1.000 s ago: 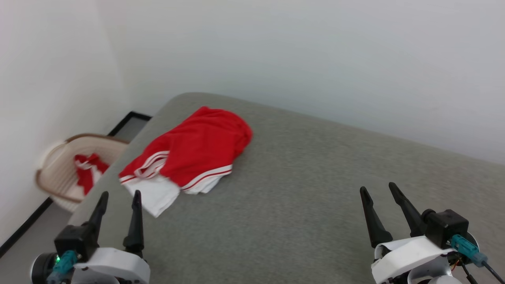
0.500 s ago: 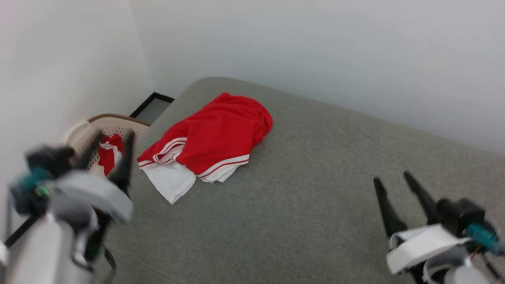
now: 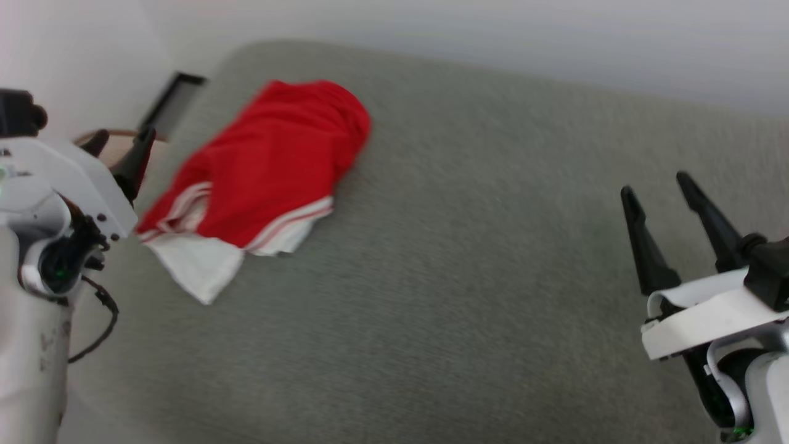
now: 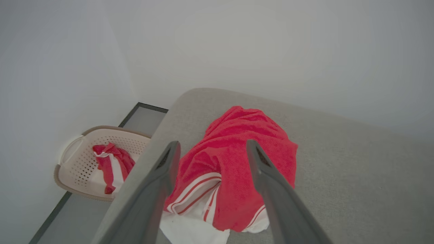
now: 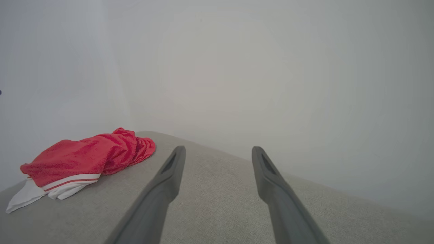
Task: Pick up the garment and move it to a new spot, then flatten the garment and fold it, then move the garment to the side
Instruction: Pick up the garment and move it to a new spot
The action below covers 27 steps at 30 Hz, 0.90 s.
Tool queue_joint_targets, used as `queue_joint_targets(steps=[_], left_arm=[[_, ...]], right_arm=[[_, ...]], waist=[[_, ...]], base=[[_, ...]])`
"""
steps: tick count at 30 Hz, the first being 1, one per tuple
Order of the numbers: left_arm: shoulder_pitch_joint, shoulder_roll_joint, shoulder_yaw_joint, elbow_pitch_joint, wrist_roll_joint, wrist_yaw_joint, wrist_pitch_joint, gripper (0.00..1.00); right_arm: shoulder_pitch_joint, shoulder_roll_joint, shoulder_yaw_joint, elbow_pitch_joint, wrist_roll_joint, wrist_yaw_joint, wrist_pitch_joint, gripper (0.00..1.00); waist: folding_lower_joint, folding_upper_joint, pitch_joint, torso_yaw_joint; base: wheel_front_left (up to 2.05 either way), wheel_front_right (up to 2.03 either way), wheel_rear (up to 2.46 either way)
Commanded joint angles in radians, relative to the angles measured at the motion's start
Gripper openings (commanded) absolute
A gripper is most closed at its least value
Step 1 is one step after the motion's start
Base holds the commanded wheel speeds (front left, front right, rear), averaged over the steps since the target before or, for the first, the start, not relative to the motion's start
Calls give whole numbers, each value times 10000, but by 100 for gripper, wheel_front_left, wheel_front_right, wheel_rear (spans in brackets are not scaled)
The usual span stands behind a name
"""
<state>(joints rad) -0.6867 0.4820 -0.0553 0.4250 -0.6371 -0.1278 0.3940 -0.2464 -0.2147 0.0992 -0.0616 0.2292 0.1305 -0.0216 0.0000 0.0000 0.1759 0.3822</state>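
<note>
Left gripper [image 3: 121,145] has swung up from rest to just beside the garment [image 3: 265,160], fingers spread, empty. Right gripper [image 3: 655,185] likewise open, well apart. Garment lies crumpled near the surface's [image 3: 462,259] far-left corner, untouched. Pickup reach probably starting.

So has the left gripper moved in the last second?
Yes. Judged against the shirt, the left gripper has gone up the head view: its fingers were below the white sleeve, and now reach level with the red body.
</note>
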Motion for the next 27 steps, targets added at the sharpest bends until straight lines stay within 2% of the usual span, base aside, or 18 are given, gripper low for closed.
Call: queue_joint_targets(steps=[1, 10, 23, 24, 25, 26, 27], left_arm=[[-429, 71, -183, 477, -166, -33, 437, 100], [-1504, 97, -743, 2747, -677, -28, 2226, 100], [-1810, -486, -1389, 5073, -835, -35, 2215, 100], [-1833, -502, -1452, 5146, -845, -37, 2168, 43], [-1833, -502, -1452, 5146, -845, -37, 2168, 43], [-1881, -471, -1476, 5179, -853, -40, 2055, 0], [-1955, -407, -1467, 5219, -868, -40, 1937, 0]], right_arm=[[-263, -63, -70, -159, 25, 5, 27, 100], [-588, -138, -134, -704, 177, 5, 228, 100], [-596, -55, -237, -1060, 336, 5, 532, 100], [-549, -51, -256, -1054, 334, 5, 533, 100], [-549, -51, -256, -1054, 334, 5, 533, 100], [-506, -56, -281, -1038, 320, 5, 545, 100], [-470, -38, -313, -1014, 333, 5, 551, 100]], waist=[[0, 0, 2155, -1805], [0, 0, 3007, -2261], [0, 0, 3069, -2358], [0, 0, 3006, -2339], [0, 0, 3006, -2339], [0, 0, 2935, -2319], [0, 0, 2853, -2296]], base=[[0, 0, 0], [0, 0, 0], [0, 0, 0], [0, 0, 0], [0, 0, 0], [0, 0, 0], [0, 0, 0]])
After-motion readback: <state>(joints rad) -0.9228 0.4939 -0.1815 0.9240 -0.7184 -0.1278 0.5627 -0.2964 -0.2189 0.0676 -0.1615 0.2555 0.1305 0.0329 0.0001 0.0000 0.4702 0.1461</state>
